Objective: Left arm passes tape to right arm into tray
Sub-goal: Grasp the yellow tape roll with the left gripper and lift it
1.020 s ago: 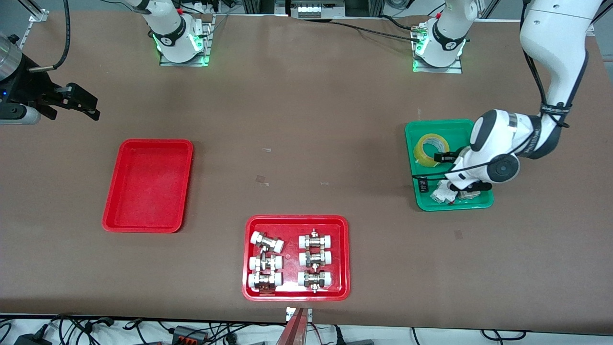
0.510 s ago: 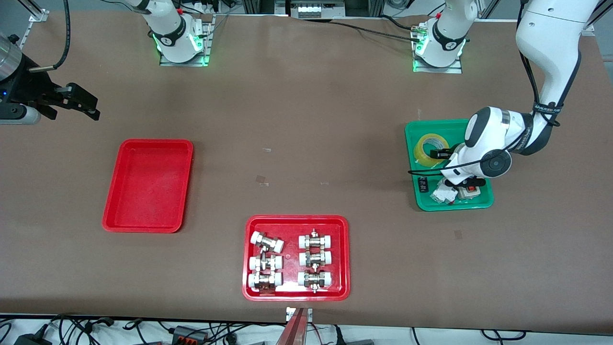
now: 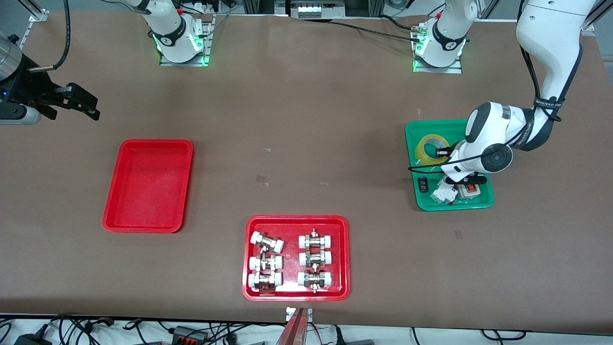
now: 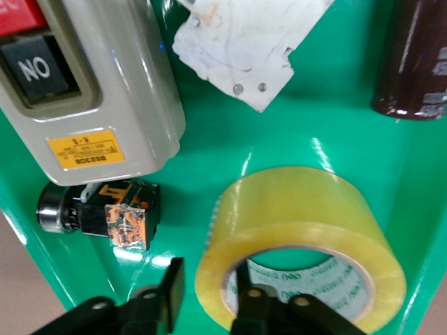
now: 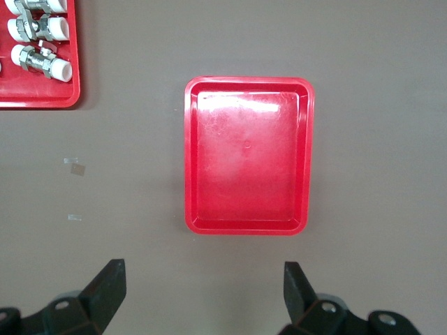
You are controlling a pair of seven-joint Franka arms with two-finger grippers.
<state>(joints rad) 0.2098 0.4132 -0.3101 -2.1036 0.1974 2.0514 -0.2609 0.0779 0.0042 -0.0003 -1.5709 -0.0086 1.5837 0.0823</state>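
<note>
The yellow tape (image 3: 427,145) lies flat in the green tray (image 3: 411,132), at the end farther from the front camera. My left gripper (image 3: 442,154) is down in that tray, half open and closing. In the left wrist view the left gripper (image 4: 208,289) straddles the wall of the tape (image 4: 300,209): one finger stands inside the white core, the other outside with a small gap. My right gripper (image 3: 92,109) is open and empty, waiting in the air at the right arm's end of the table. It also shows open in the right wrist view (image 5: 202,279). The plain red tray (image 3: 148,184) is empty, as the right wrist view (image 5: 248,153) shows.
The green tray (image 4: 209,139) also holds a grey switch box (image 4: 91,91), a white piece (image 4: 244,49), a dark cylinder (image 4: 412,63) and a small black-and-orange part (image 4: 105,213). A red tray with pipe fittings (image 3: 296,258) sits near the front edge.
My left gripper has moved over the green tray toward the tape and now straddles its wall. The right arm has not moved.
</note>
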